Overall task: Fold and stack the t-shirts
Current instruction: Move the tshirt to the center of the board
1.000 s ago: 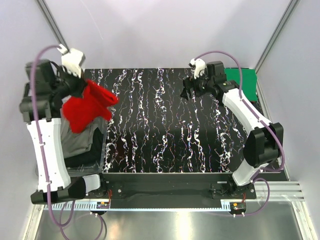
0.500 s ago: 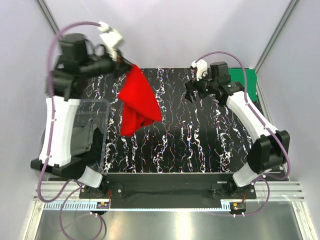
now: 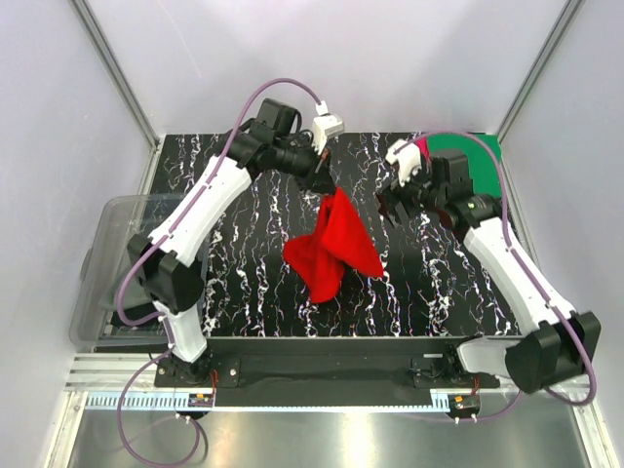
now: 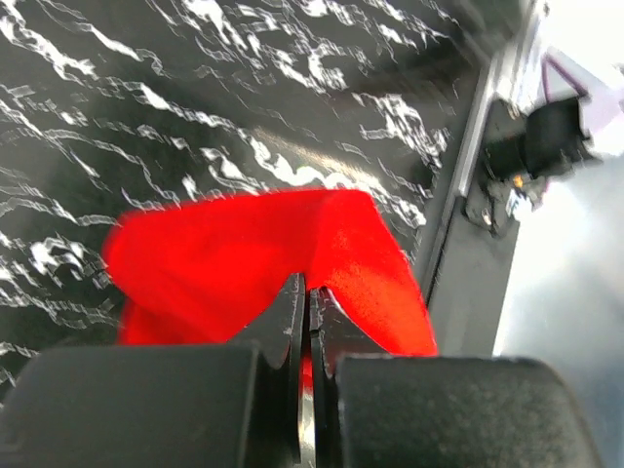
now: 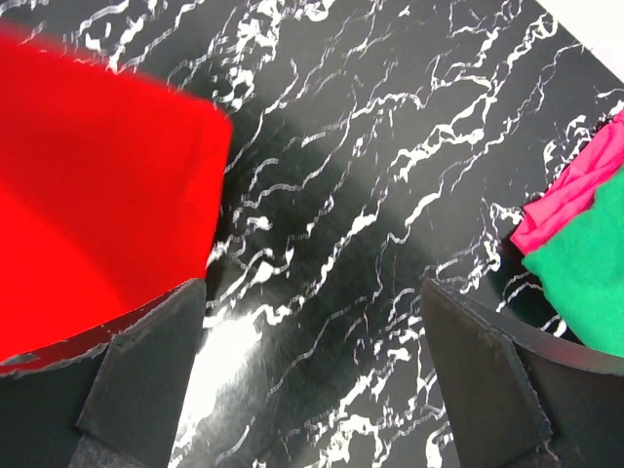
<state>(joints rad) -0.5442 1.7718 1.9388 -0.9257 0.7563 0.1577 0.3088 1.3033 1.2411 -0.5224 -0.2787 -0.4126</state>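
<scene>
Tension is key: the red t-shirt (image 3: pixel 331 246) hangs bunched over the desk's (image 3: pixel 244 283) middle from the left end effector (image 3: pixel 322 183) clamped on it, so the wide-open right end effector (image 3: pixel 392 205) should catch a free corner.

White-shelled, black-jointed left arm (image 3: pixel 205 200) and right arm (image 3: pixel 512 263) carry purple cables (image 3: pixel 283 83); left tool (image 4: pixel 308 290) and right tool (image 5: pixel 312 297) are black.

Black marbled table (image 3: pixel 253 273), clear bin (image 3: pixel 102 253) at left
</scene>
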